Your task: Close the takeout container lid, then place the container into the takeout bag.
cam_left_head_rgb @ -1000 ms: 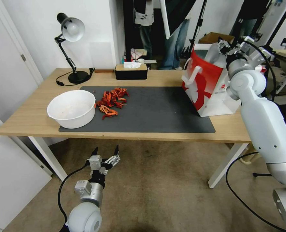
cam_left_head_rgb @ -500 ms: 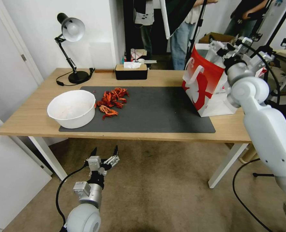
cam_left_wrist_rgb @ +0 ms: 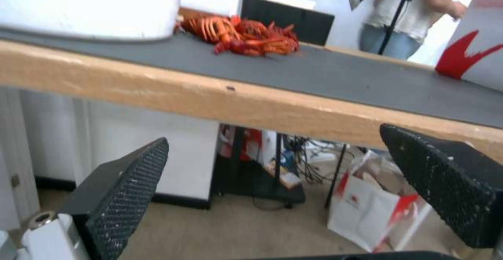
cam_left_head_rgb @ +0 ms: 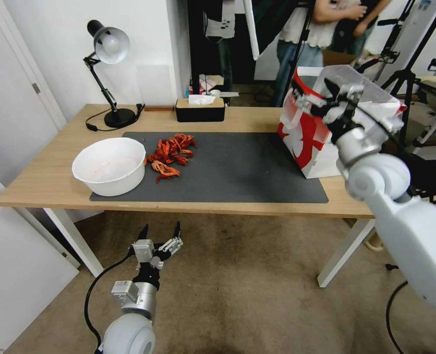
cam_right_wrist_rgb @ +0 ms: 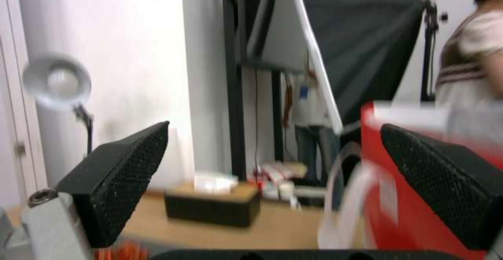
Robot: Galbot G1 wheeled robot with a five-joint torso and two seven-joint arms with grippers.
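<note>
On the wooden table's [cam_left_head_rgb: 45,182] far right the large white-and-red paper takeout bag [cam_left_head_rgb: 308,142] stands just beyond the raised right gripper [cam_left_head_rgb: 326,101], jaws spread and empty; the clamshell container is visible at the top of the bag.

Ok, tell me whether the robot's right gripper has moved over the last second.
Yes. The right gripper, open, has swung from the far right side of the white and red paper takeout bag toward its left front.

Both arms are glossy white rounded shells with silver metal wrist joints, the left gripper [cam_left_head_rgb: 159,235] and right gripper [cam_left_head_rgb: 321,96] carrying black fingers [cam_left_wrist_rgb: 123,197] with dimpled pads, and black cables looping beside each arm.
</note>
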